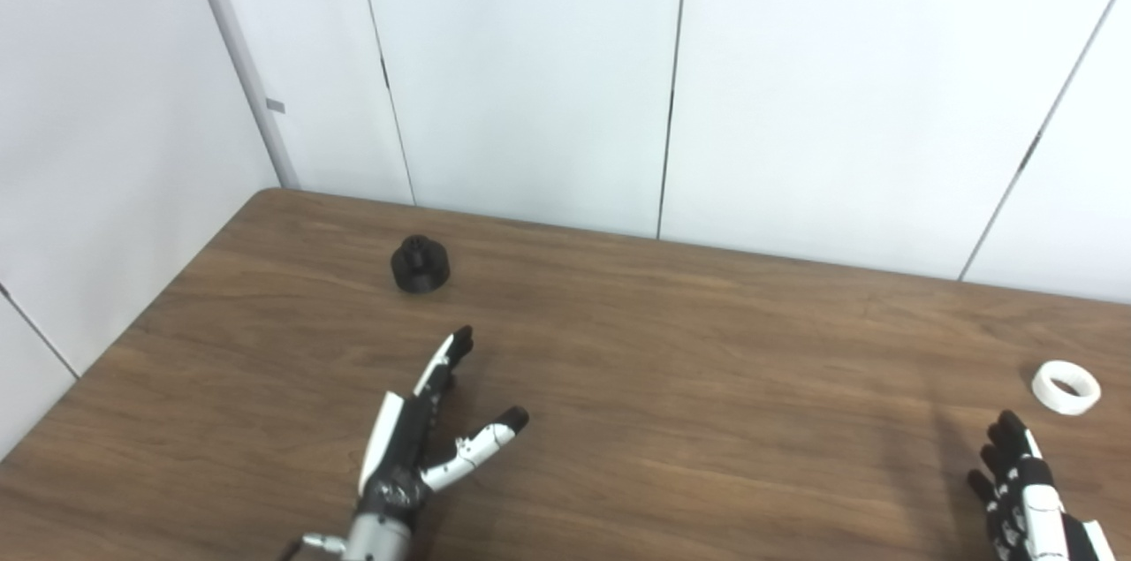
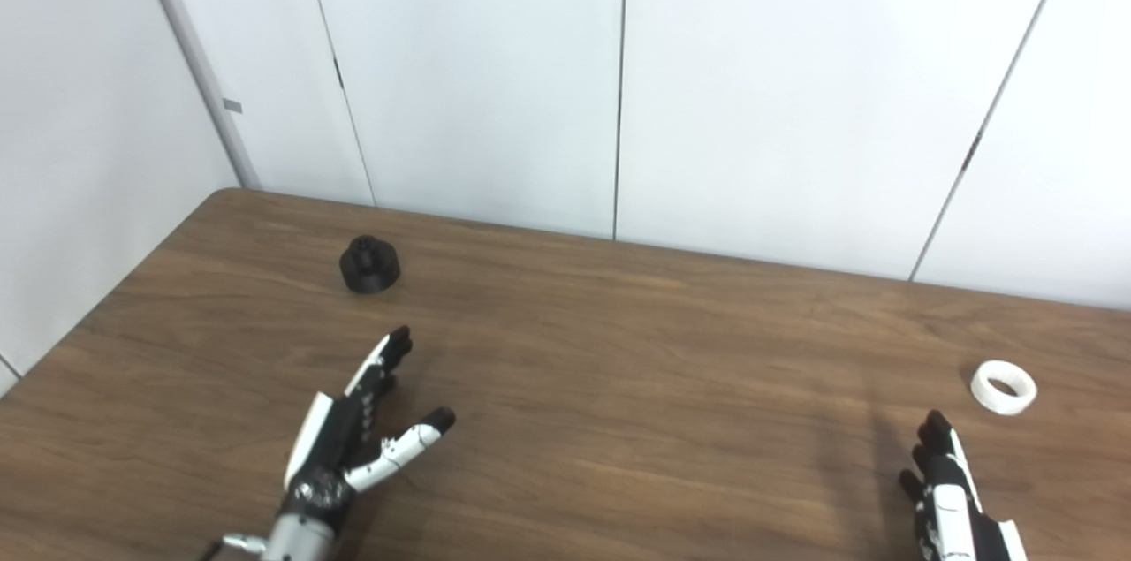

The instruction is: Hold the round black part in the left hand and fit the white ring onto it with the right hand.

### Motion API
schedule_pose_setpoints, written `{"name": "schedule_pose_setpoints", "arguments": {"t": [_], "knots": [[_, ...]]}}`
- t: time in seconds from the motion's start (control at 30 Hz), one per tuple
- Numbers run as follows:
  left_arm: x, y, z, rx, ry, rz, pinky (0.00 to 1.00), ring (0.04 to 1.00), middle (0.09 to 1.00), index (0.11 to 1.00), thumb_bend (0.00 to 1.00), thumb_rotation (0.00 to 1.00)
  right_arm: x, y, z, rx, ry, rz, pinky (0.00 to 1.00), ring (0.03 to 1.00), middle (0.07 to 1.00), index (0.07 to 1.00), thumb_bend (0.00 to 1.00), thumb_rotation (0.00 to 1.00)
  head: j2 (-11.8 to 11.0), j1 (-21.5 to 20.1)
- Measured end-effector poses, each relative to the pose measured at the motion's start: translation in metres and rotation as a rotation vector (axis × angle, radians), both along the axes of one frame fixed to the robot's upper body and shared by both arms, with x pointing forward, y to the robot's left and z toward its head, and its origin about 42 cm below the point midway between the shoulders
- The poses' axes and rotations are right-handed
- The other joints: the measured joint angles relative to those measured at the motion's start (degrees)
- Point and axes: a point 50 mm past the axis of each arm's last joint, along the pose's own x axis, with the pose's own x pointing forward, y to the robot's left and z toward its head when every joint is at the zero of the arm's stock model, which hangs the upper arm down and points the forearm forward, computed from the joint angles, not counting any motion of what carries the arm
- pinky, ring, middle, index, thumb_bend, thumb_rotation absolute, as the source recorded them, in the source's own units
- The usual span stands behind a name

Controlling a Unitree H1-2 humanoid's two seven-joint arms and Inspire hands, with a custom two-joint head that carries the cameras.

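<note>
The round black part (image 1: 421, 264) stands on the wooden table (image 1: 671, 349) left of centre, toward the far side, and shows in the right eye view (image 2: 369, 265) too. My left hand (image 1: 415, 437) is open and empty, fingers pointing toward the part, a short way in front of it. The white ring (image 1: 1066, 386) lies flat at the right side of the table, also in the right eye view (image 2: 1003, 386). My right hand (image 1: 1016, 490) is open and empty, just in front and left of the ring, partly cut off by the bottom edge.
White wall panels (image 1: 530, 66) stand right behind the table's far edge. The table's left edge runs diagonally at the left, close to the black part.
</note>
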Motion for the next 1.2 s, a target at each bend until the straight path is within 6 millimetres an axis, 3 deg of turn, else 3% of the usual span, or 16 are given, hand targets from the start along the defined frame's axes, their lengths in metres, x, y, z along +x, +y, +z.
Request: {"name": "schedule_pose_setpoints", "arguments": {"t": [0.13,0.3,0.63,0.93,1.2], "knots": [[0.021,0.024,0.024,0.125,0.002,0.067,0.99,0.981,0.970,0.943,0.94,0.39,0.000,0.000,0.000,0.000,-0.002,0.000,1.00,1.000,1.000,1.000,0.39,1.00,0.09,0.09],[0.040,0.040,0.042,0.185,0.019,0.122,1.00,1.000,0.972,0.914,0.96,0.36,0.000,0.001,0.000,0.001,-0.003,0.002,1.00,1.000,1.000,1.000,0.38,1.00,0.18,-0.09],[0.076,0.090,0.044,0.322,0.079,0.224,1.00,1.000,0.962,0.887,0.95,0.38,0.000,0.002,0.000,0.002,-0.002,0.001,1.00,1.000,1.000,1.000,0.37,1.00,0.26,-0.18],[0.107,0.109,0.035,0.420,0.166,0.240,1.00,1.000,0.982,0.895,1.00,0.37,0.000,0.002,0.000,0.000,-0.004,-0.003,1.00,1.000,1.000,1.000,0.38,1.00,0.44,-0.35],[0.152,0.119,0.038,0.533,0.238,0.231,1.00,1.000,1.000,0.901,1.00,0.40,0.000,0.002,0.000,0.001,-0.007,-0.008,1.00,1.000,1.000,1.000,0.36,1.00,0.44,-0.53]]}}
